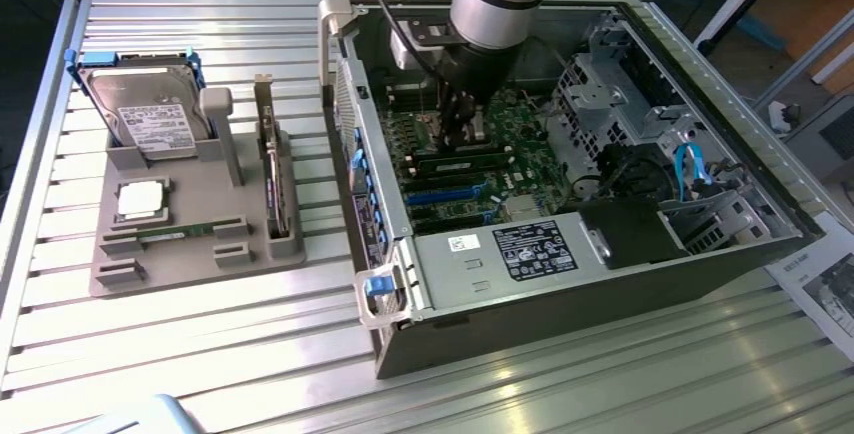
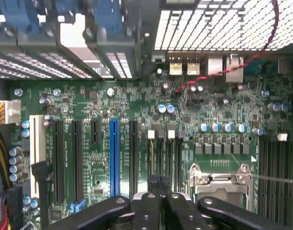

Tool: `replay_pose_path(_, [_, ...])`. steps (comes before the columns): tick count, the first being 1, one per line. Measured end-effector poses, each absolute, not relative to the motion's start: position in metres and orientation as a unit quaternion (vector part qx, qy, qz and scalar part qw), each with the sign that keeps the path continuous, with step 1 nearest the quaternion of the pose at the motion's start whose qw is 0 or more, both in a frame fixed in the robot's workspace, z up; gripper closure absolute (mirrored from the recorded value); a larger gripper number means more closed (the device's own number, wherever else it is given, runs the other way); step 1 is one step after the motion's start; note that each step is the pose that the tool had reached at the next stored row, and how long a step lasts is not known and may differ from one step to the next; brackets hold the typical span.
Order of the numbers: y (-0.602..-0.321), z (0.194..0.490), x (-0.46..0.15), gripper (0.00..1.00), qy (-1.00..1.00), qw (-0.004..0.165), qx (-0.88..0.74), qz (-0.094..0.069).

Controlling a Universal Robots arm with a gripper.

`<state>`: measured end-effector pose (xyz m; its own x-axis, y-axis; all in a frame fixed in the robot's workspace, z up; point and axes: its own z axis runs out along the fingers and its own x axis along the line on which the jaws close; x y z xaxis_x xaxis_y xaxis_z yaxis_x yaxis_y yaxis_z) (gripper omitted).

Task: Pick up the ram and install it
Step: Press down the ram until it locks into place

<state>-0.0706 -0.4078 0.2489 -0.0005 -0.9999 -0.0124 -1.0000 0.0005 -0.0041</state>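
Motherboard (image 1: 487, 159) is lying inside the open computer case (image 1: 694, 254), and the arm is reaching down into it; the hand (image 1: 461, 134) is sitting low over the board near its memory slots, its tips partly hidden by its own dark body in the exterior view. In the wrist view the hand (image 2: 160, 184) is showing as dark fingers (image 2: 147, 211) pressed together, clenched with no gap between them; whether anything thin is pinched there is impossible to make out. A ram (image 1: 180, 233) stick is lying in the grey holder (image 1: 200, 259) on the slatted table (image 1: 160, 354), well apart from the hand, toward the exterior view's left; it is narrow and green and hard to read in detail. A hard drive (image 1: 150, 119) is standing at the holder's far end and a processor chip (image 1: 140, 199) is resting between the two. The wrist view is also showing a blue expansion slot (image 2: 114, 151) and the processor socket (image 2: 223, 184), cut off at the frame's edge.
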Motion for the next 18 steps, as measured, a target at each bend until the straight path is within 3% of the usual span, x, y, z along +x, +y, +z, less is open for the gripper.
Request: replay_pose_path(18, [-0.405,0.247,-0.097,0.9,0.707,-0.003,-0.707,-0.006])
